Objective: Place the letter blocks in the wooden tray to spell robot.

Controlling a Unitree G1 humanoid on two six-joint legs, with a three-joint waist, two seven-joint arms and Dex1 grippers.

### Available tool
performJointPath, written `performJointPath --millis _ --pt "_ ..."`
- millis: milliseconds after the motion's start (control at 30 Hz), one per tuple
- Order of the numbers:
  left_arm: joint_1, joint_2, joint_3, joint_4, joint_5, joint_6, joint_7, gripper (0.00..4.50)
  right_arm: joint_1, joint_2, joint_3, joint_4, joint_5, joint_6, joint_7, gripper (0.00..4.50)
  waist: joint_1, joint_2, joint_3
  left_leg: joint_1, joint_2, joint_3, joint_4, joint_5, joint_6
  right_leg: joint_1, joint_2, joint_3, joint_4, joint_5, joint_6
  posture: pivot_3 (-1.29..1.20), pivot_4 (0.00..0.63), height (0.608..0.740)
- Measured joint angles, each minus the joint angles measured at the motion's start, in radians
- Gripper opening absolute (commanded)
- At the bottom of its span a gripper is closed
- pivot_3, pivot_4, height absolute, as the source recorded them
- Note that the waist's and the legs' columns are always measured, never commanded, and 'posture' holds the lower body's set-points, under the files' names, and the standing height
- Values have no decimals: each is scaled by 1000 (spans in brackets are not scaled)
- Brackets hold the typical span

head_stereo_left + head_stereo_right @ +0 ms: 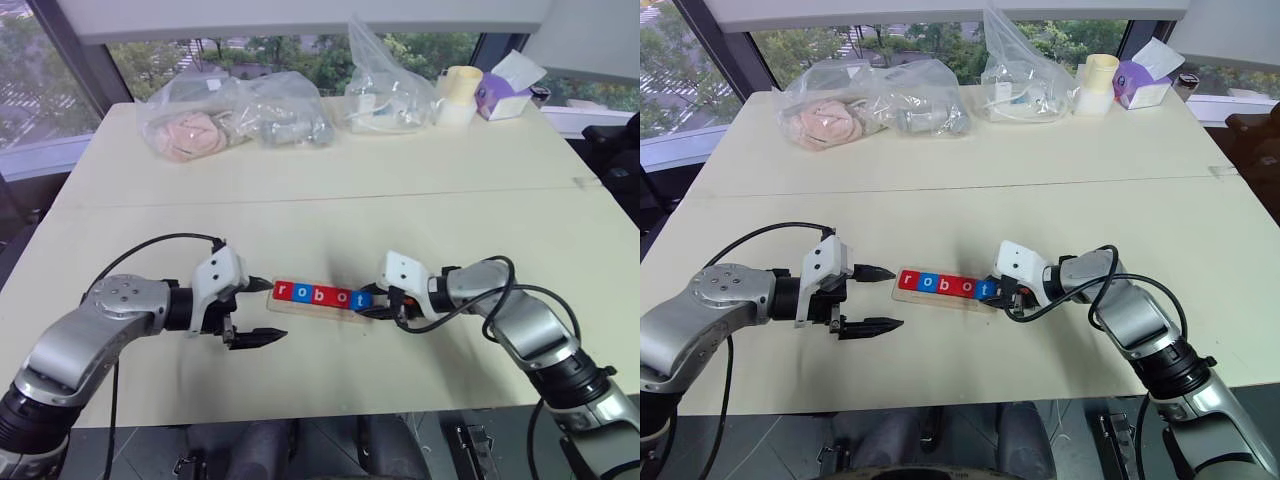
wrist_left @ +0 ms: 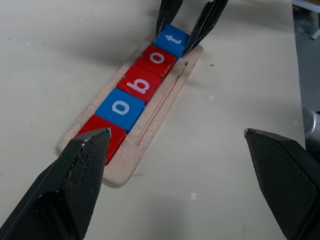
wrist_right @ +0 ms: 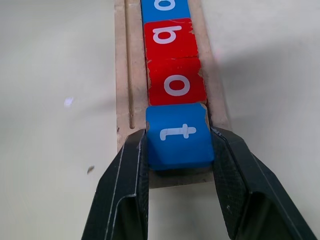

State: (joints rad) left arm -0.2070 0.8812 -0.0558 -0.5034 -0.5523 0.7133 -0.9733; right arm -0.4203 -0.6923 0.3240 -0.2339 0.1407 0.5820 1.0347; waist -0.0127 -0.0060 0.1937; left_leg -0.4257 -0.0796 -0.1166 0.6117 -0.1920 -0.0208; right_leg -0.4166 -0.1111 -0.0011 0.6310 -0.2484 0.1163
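Note:
The wooden tray (image 1: 318, 306) lies on the table between my two grippers. The letter blocks in it read r (image 1: 283, 291), o (image 1: 301, 293), b (image 1: 320, 295), o (image 1: 342, 297), t (image 1: 361, 299). My right gripper (image 3: 179, 132) is shut on the blue t block (image 3: 179, 135) at the tray's right end, one finger (image 3: 127, 175) on each side of it. That block touches the red o (image 3: 176, 85). My left gripper (image 1: 272, 310) stands open just off the tray's left end, holding nothing. In the left wrist view one of its fingers (image 2: 75, 180) covers part of the red r.
Clear plastic bags (image 1: 230, 115) with soft items lie along the table's far edge, and another bag (image 1: 385, 85) sits beside them. A pale roll (image 1: 458, 95) and a purple tissue box (image 1: 505, 90) stand at the back right. The table's front edge runs close under both arms.

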Motion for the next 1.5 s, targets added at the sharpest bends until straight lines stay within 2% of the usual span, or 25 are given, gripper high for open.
performJointPath --millis 267,333,433,467,500,800,933,1100,1500 --pt "2 -2 -2 5 4 -5 4 4500 -2 9 4 5 -12 -12 -16 1157 1 0 0 0 0 0 0 0 0 0 0 0 0 0 0 0 150 740" --pt "2 -10 -3 12 11 -5 9 4500 -2 11 4 5 -13 -12 -20 2216 0 0 0 0 0 0 0 0 0 0 1 0 0 0 0 0 150 740" --pt "2 -17 -6 12 15 -5 11 4500 0 26 4 5 -15 -12 -44 3560 1 0 0 0 0 0 0 0 0 0 1 0 0 0 0 0 150 740" --pt "2 -17 -6 12 17 -5 11 4500 0 31 4 5 -16 -12 -52 4161 1 0 0 0 0 0 0 0 0 0 1 0 0 0 0 0 150 740" --pt "2 -18 -6 12 18 -6 11 4500 0 36 3 5 -17 -13 -59 4472 1 0 0 0 0 0 0 0 0 0 1 0 0 0 0 0 150 740" --pt "-5 -19 -6 54 34 -27 3 4500 1 26 -82 -58 24 41 -90 4472 2 0 0 0 0 0 0 0 0 0 1 0 0 1 1 0 150 740" --pt "-4 -18 -6 72 43 -32 -3 4500 50 3 -112 -138 55 96 -98 4472 3 0 0 0 0 0 0 0 0 0 1 0 0 0 0 0 150 740" --pt "-4 -20 -6 72 49 -43 -4 4500 124 8 -105 -182 78 138 -127 4472 3 0 0 0 0 0 1 0 0 0 0 0 0 0 -1 0 150 740" --pt "-25 -56 -11 91 75 -47 -3 4500 138 58 -68 -184 100 157 -177 4472 2 0 0 0 1 0 1 0 0 1 1 0 0 1 -1 0 150 740"
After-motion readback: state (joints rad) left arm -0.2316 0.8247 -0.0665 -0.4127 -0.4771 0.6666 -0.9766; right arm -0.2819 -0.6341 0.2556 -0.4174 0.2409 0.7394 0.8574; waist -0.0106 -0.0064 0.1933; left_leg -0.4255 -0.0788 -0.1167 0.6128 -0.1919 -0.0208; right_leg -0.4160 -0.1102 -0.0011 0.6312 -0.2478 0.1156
